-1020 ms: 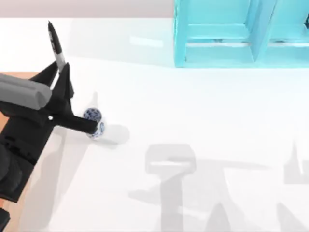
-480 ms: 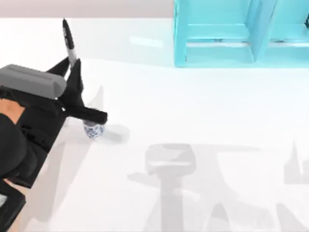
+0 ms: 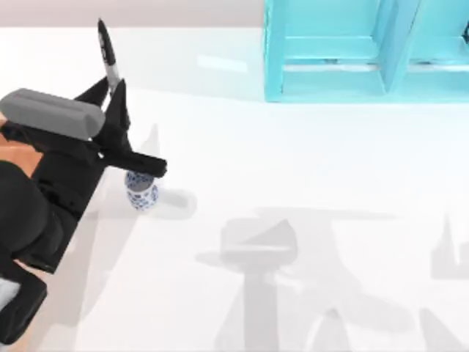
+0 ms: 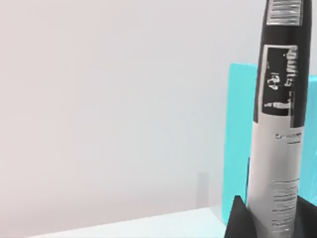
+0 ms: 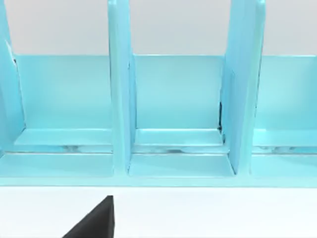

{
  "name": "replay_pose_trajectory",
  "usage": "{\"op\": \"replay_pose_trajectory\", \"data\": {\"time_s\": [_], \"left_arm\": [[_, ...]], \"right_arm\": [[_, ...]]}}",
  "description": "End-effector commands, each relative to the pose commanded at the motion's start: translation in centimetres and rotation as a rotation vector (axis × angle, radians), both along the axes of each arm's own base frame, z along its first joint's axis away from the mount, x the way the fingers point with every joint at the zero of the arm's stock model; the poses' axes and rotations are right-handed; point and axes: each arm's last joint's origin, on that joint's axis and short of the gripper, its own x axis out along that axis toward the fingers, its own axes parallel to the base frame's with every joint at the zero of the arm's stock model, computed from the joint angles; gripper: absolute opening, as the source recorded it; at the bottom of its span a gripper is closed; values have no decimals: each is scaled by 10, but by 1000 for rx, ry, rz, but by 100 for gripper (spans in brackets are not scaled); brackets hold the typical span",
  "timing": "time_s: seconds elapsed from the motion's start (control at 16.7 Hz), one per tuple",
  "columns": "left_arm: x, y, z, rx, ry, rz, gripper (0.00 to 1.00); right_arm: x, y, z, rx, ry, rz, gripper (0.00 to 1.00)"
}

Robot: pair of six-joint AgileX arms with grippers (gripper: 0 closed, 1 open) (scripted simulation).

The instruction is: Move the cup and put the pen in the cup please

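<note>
One arm was at work, my left, reaching in from the table's left side in the top view. Its bulky black body, topped by a grey block, lay over an orange-brown surface (image 3: pixel 16 155) at that left edge. The left gripper (image 3: pixel 111 92) had its two dark fingers clamped on the pen (image 3: pixel 108 53), gripping it low on its barrel so that most of the black shaft and its tapered end stuck out beyond the fingertips toward the far edge of the table. From the left wrist view the pen (image 4: pixel 278 124) rose out of the black fingers, its grey-white label band with printed marks plainly readable, against a pale wall.

Just right of the gripper, and partly beneath a black part of the arm, the cup (image 3: pixel 141 191) stood upright on the white table (image 3: pixel 293 161), its blue pattern showing on the white side. Whether the arm touched the cup's rim could not be told. The pen was held up off the table, well clear of the cup's mouth.

Further right, along the far edge, stood a turquoise rack (image 3: pixel 352 55) with upright dividers. The right wrist view faced that rack (image 5: pixel 168 114) straight on, with a black wedge of the right arm's own finger (image 5: pixel 96 220) in view; I could not tell whether the right gripper was apart or together.
</note>
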Motion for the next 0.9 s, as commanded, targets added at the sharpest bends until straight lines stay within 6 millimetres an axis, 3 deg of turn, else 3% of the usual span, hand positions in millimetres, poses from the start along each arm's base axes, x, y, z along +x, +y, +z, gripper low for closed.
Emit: {"op": "replay_pose_trajectory", "data": {"time_s": [0.72, 0.9], "left_arm": [[0, 0, 0, 0, 0, 0, 98], [0, 0, 0, 0, 0, 0, 100]], "right_arm": [[0, 0, 0, 0, 0, 0, 100], [0, 0, 0, 0, 0, 0, 100]]}}
